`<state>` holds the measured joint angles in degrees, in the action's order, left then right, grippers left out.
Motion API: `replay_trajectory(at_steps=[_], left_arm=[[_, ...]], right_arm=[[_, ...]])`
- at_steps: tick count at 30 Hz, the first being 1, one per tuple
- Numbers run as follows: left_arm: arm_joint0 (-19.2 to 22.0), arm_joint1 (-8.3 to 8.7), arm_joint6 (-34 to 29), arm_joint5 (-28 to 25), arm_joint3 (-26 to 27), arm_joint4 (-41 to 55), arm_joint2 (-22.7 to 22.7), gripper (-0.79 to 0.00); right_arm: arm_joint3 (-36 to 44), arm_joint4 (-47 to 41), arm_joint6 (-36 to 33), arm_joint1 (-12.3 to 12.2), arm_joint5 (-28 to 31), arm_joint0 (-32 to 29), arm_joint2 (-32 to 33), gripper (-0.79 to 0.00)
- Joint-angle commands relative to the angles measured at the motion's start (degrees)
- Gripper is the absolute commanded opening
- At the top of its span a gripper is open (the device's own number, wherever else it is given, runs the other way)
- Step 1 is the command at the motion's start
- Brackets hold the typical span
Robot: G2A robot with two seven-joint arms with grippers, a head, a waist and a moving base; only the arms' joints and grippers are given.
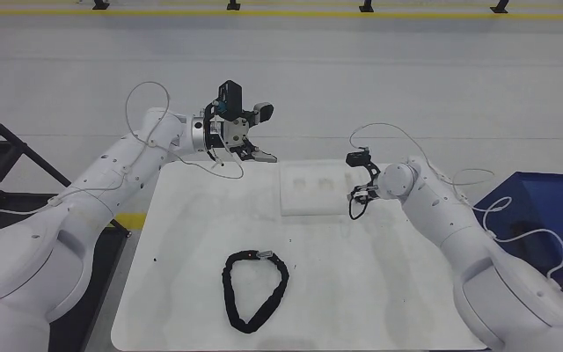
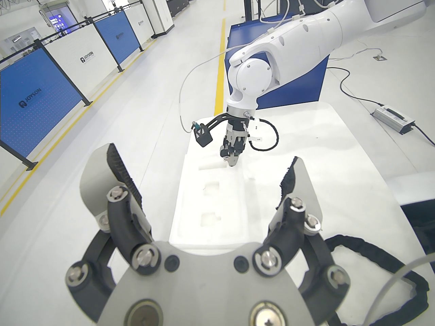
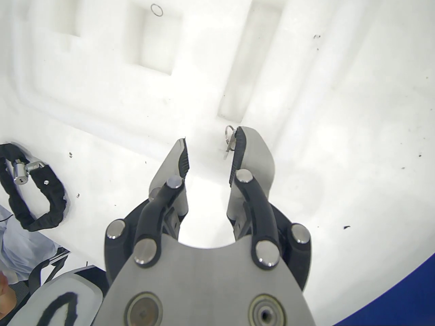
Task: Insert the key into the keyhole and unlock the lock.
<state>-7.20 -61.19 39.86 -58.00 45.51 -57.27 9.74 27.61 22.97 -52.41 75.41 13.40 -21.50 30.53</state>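
Note:
A small silver key [image 3: 228, 144] on a ring lies against the inner tip of one finger of my right gripper [image 3: 210, 136]. That gripper is open and low over the white foam block [image 3: 102, 79], near a long slot. It is also seen at the block's right end [image 1: 356, 199]. The black chain lock [image 1: 255, 290] lies looped on the table in front of the block, its silver keyhole cylinder [image 3: 20, 173] facing up. My left gripper [image 1: 264, 134] hangs open and empty above the table's back left edge, pointing toward the foam block [image 2: 210, 205].
The foam block has several rectangular pockets; a thin loose ring [image 3: 156, 10] lies in one. A blue cabinet [image 1: 538, 207] stands to the right of the white table [image 1: 387, 290]. A thin pale cable runs beside my left gripper's mount.

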Motion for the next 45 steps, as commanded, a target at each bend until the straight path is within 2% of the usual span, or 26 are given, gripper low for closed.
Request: replay_trajectory(at_steps=[1,8,13,17,19,26,36,45], left_arm=[[0.0,0.00,0.0,0.0,0.0,0.0,0.0,0.000],[0.0,0.00,0.0,0.0,0.0,0.0,0.0,0.000],[0.0,0.00,0.0,0.0,0.0,0.0,0.0,0.000],[0.0,0.00,0.0,0.0,0.0,0.0,0.0,0.000],[0.0,0.00,0.0,0.0,0.0,0.0,0.0,0.000],[0.0,0.00,0.0,0.0,0.0,0.0,0.0,0.000],[0.0,0.00,0.0,0.0,0.0,0.0,0.0,0.000],[0.0,0.00,0.0,0.0,0.0,0.0,0.0,0.000]], right_arm=[[-0.4,0.6,0.1,0.3,-0.6,0.0,-0.1,-0.591],[-2.7,2.0,1.9,1.4,-3.4,0.3,-0.2,-0.594],[-4.0,2.8,1.9,2.4,-4.2,0.3,-0.4,-0.671],[-4.9,3.1,2.0,3.1,-4.2,0.3,-0.4,-0.690],[-5.5,3.3,2.2,3.4,-4.1,0.4,-0.4,-0.785],[-7.1,3.9,1.9,4.0,-3.5,1.7,0.2,-0.785],[-6.1,4.0,0.3,2.6,-0.4,3.5,2.6,-0.785],[1.0,6.2,-0.2,-0.3,-1.5,2.5,5.2,-0.785]])
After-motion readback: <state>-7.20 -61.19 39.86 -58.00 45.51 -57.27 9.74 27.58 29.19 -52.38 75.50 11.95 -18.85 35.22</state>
